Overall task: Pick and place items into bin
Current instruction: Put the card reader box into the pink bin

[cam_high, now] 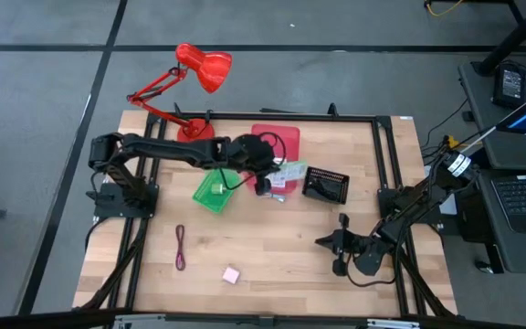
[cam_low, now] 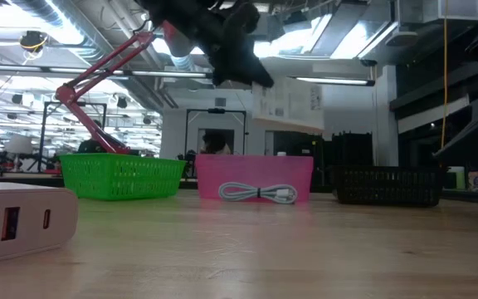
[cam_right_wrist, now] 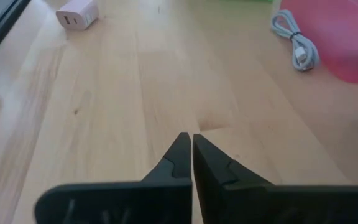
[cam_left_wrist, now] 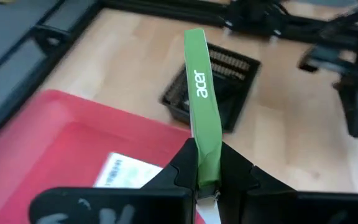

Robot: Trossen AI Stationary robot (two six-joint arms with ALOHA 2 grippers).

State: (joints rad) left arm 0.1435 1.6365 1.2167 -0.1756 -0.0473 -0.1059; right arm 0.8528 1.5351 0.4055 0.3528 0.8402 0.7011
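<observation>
My left gripper [cam_high: 268, 177] [cam_left_wrist: 208, 179] reaches from the table's left to its middle, shut on a flat green-white piece [cam_left_wrist: 202, 93] printed "acer". The piece hangs in the air [cam_low: 293, 104] above the pink bin's [cam_high: 277, 142] near right corner. A white printed packet [cam_left_wrist: 124, 172] lies inside that bin. A pale coiled cable [cam_low: 260, 193] [cam_right_wrist: 297, 40] lies on the table before the bin. A purple cord [cam_high: 180, 247] and a pink cube [cam_high: 231, 273] [cam_right_wrist: 76, 14] rest on the near part of the table. My right gripper [cam_high: 325, 242] [cam_right_wrist: 192, 148] waits shut, low over the near right of the table. My left gripper pinches the green-white piece between its two fingers at its near end [cam_left_wrist: 209, 168]. The fingers come from the table's left. The piece is lifted clear and sticks out beyond the fingertips toward the black basket, its green edge turned toward the wrist camera.
A green basket [cam_high: 214, 191] [cam_low: 119, 176] sits left of the left gripper, and a black basket [cam_high: 325, 185] [cam_low: 388, 184] right of it. A red desk lamp [cam_high: 194, 78] stands at the far edge. Black rails [cam_high: 386, 164] frame the table.
</observation>
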